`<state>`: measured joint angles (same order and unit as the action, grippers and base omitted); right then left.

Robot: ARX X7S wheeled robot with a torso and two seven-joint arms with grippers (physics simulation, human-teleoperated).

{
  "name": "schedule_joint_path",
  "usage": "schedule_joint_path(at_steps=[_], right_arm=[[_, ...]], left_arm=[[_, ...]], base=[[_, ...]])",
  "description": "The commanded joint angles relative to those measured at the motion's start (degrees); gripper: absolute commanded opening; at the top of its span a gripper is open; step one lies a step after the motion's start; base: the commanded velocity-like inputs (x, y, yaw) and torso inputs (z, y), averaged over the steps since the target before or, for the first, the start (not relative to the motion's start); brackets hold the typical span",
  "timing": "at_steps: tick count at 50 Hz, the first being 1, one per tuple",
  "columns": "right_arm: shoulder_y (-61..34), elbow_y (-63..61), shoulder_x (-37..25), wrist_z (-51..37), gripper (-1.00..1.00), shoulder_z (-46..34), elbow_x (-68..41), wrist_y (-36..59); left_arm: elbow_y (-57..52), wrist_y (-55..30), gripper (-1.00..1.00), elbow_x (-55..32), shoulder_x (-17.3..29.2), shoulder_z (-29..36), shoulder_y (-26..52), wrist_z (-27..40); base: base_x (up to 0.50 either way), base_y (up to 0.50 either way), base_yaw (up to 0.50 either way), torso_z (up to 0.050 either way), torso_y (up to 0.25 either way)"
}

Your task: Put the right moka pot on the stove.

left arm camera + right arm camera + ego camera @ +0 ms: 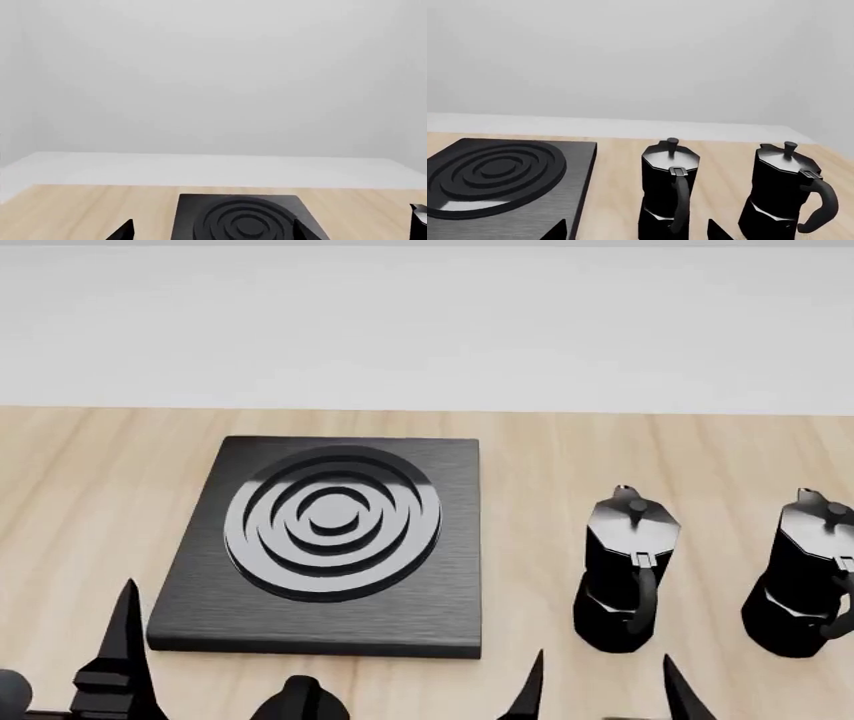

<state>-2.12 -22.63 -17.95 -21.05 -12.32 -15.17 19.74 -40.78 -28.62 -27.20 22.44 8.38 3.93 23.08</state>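
Observation:
The stove (441,610) is a flat black slab with a grey ring burner, left of centre on the wooden table. Two identical black moka pots stand to its right, the left pot (627,570) and the right moka pot (805,580) near the frame's edge, both upright. My right gripper (603,695) is open and empty, low in front of the left pot. In the right wrist view the right moka pot (784,192) stands outside the open fingers. My left gripper (213,232) is open and empty, facing the stove (240,220).
A rounded black knob-like shape (300,702) sits at the bottom edge in front of the stove. One left finger (127,635) rises left of the stove. The light wooden table (80,490) ends at a white floor and wall behind.

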Motion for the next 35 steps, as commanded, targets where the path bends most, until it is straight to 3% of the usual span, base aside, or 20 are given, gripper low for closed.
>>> schedule_joint_path(at_steps=[1,35], right_arm=[[-0.09,0.29,-0.09,-0.19,1.0,-0.21,-0.09,-0.08],[-0.42,1.35,-0.4,-0.34,1.0,-0.62,-0.74,-0.82]], left_arm=[[0.16,0.8,1.0,0.35,0.15,0.28,-0.43,0.04],[0.77,1.26,1.0,-0.23,0.45,0.49,-0.28,0.51]], base=[[0.0,0.0,0.0,0.0,-0.082],[0.0,0.0,0.0,0.0,-0.123]])
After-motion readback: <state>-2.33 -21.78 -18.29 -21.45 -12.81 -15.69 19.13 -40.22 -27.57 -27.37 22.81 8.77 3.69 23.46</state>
